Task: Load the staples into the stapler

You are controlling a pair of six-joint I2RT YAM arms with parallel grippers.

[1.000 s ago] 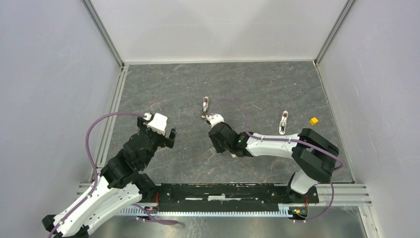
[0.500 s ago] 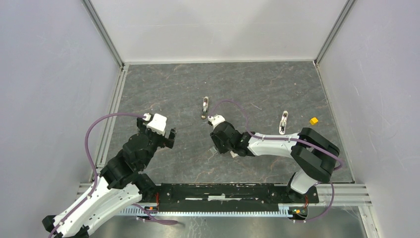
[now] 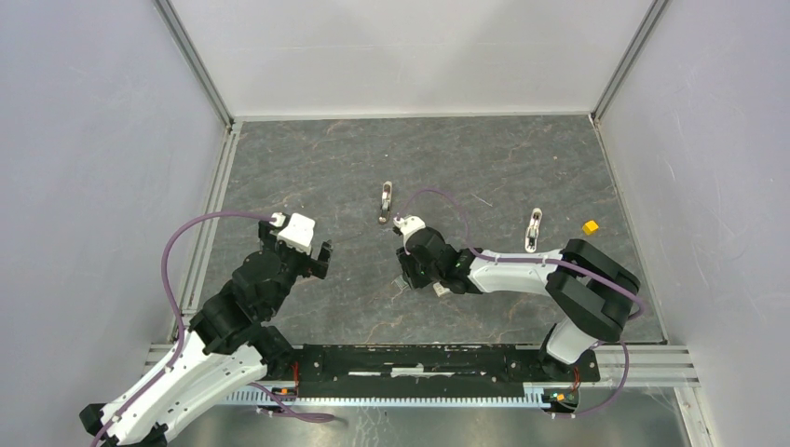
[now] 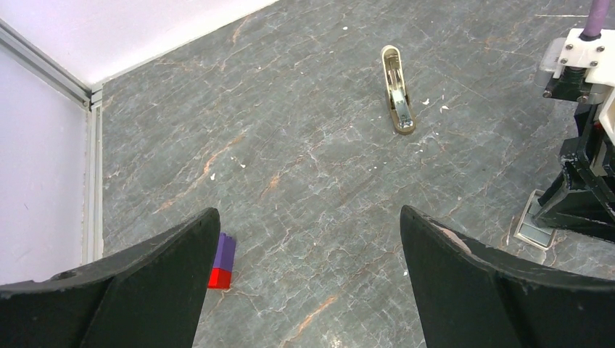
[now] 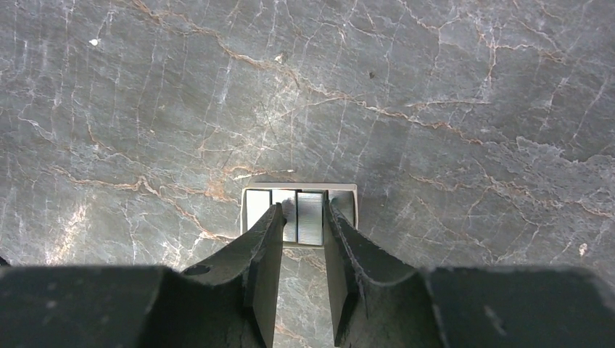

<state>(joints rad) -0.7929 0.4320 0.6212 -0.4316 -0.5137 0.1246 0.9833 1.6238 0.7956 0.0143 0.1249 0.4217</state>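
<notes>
The left gripper (image 4: 310, 217) hangs wide open above the table (image 3: 503, 168), holding nothing, with a small purple-and-red block (image 4: 223, 259) lying just beside its left finger. Further back, toward the middle of the table, a stapler (image 4: 397, 94) lies with its top swung open, well apart from both arms. To the right of it, the right gripper (image 5: 299, 217) points down at the staples (image 5: 310, 206), which are grey strips lying side by side in a shallow pale tray (image 5: 348, 190) near the table centre. The jaws are narrow and stand either side of the middle strips. They do not yet clamp a strip. A second stapler (image 3: 533, 229) and a yellow cube (image 3: 590, 226) lie further right, apart from the work. Risks from this position:

- The jaws may take two strips together.
- A finger may catch the tray rim and lift or drag the tray.
- A thin strip pinched off-centre may break or slip on the way up.
- The open stapler is unrestrained and may slide when a strip is pushed into its channel.

No brand, label or writing can be read on any item.
</notes>
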